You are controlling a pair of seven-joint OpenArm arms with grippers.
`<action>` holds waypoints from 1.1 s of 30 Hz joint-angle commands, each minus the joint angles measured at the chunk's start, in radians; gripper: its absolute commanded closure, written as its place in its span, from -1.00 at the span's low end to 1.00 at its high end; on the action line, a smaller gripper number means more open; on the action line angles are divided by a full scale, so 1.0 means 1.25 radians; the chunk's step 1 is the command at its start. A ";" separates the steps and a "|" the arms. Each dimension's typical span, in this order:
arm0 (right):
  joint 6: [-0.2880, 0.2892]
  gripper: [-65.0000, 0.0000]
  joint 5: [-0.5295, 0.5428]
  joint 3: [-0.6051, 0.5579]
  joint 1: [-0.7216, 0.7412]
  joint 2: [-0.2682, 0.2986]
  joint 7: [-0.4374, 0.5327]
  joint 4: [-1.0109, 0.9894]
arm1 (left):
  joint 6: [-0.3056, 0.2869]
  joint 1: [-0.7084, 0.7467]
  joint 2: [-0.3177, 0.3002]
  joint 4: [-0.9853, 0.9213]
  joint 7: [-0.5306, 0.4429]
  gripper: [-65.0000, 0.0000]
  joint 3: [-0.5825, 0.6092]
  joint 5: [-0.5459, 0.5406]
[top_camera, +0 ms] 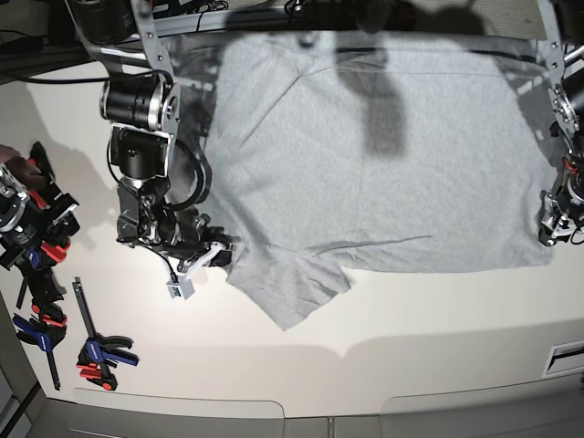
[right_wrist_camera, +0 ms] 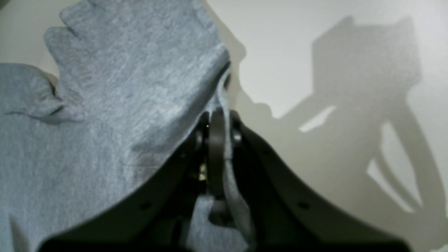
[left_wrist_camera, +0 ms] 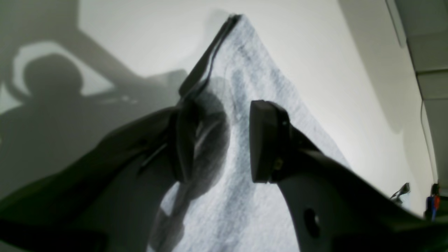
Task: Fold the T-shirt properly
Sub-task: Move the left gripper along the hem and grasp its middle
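Observation:
The light grey T-shirt (top_camera: 365,155) lies spread flat over the back half of the white table (top_camera: 411,319), plain side up, with one sleeve (top_camera: 292,287) pointing toward the front. My right gripper (top_camera: 215,252), on the left of the base view, is shut on the shirt's edge beside that sleeve. In the right wrist view a fold of the T-shirt (right_wrist_camera: 105,105) runs into the closed right gripper (right_wrist_camera: 218,120). My left gripper (top_camera: 555,228) stands at the shirt's right corner. Seen from the left wrist, the left gripper (left_wrist_camera: 224,143) is open above a pointed corner of the T-shirt (left_wrist_camera: 252,87).
Several black, red and blue clamps (top_camera: 36,265) lie at the table's left edge, with more near the front left (top_camera: 100,351). The right arm's body (top_camera: 137,137) stands over the shirt's left side. A white label (top_camera: 566,356) sits at the front right.

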 commanded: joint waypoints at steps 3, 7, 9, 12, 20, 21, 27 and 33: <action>-0.001 1.00 -0.001 -0.001 0.021 0.005 -0.003 0.007 | -0.002 -0.017 -0.030 0.016 -0.018 0.28 -0.001 0.026; -0.001 1.00 -0.002 -0.001 0.021 0.007 -0.003 0.007 | -0.001 -0.016 -0.065 0.016 -0.054 0.28 -0.001 0.040; -0.001 1.00 -0.003 -0.001 0.021 0.009 -0.003 0.007 | 0.025 -0.015 -0.080 0.015 -0.055 0.28 -0.001 0.040; -0.001 1.00 -0.003 -0.001 0.022 0.009 -0.002 0.007 | 0.068 -0.008 -0.089 0.015 -0.063 0.28 -0.001 0.063; -0.001 1.00 -0.003 -0.001 0.021 0.009 -0.002 0.007 | 0.067 0.035 -0.058 0.015 -0.075 0.28 -0.001 0.063; -0.001 1.00 -0.003 -0.001 0.021 0.009 -0.002 0.007 | 0.067 0.037 -0.050 0.015 -0.075 0.28 -0.001 0.063; -0.001 1.00 -0.004 -0.001 0.021 0.009 -0.003 0.007 | 0.042 0.035 -0.015 0.016 -0.078 0.28 -0.001 0.063; -0.001 1.00 -0.003 -0.001 0.021 0.009 -0.002 0.007 | 0.039 0.036 -0.007 0.019 -0.084 0.28 -0.001 0.064</action>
